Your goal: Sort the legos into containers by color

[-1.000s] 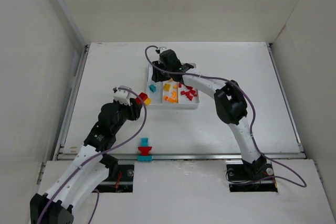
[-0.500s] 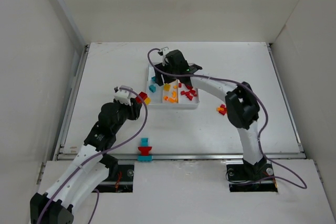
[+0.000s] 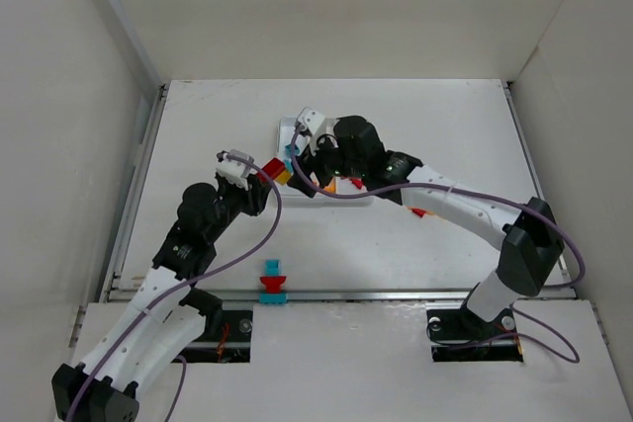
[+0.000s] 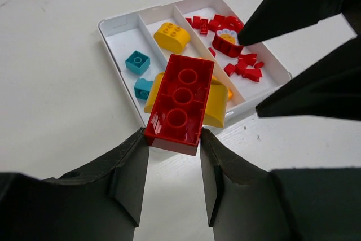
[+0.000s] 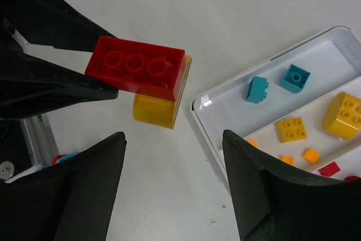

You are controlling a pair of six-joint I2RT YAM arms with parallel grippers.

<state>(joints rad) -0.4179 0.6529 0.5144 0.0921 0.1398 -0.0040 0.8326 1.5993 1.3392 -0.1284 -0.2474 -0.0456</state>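
The white surface (image 3: 198, 126) fills the walled cell, and both arms reach over its middle: the left arm (image 3: 188, 244) slants up from the near left corner, and the right arm (image 3: 465, 210) bends in a long arc from the near right. The right arm covers most of the square white tray (image 4: 113, 32) in the top view.

The left wrist view shows the tray's three long compartments. The left pincer (image 4: 172, 139) is clenched on a two-brick clump, a fingertip on each side of its near end. The right pincer (image 5: 172, 150) is released, its fingers spread wide with nothing between them. It hangs near that clump, apart from it.

The clump is a red brick (image 5: 138, 71) with its hollow underside showing, stacked on a yellow brick (image 5: 155, 111). It is held above the surface, just outside the tray corner by the teal compartment.

A teal and red stack (image 3: 273, 282) stands well apart at the near edge of the surface.

Inside the tray, two teal bricks (image 5: 258, 88) lie in one outer compartment. Yellow and orange bricks (image 5: 291, 129) lie in the middle compartment, and small red pieces (image 4: 242, 63) lie in the other outer compartment
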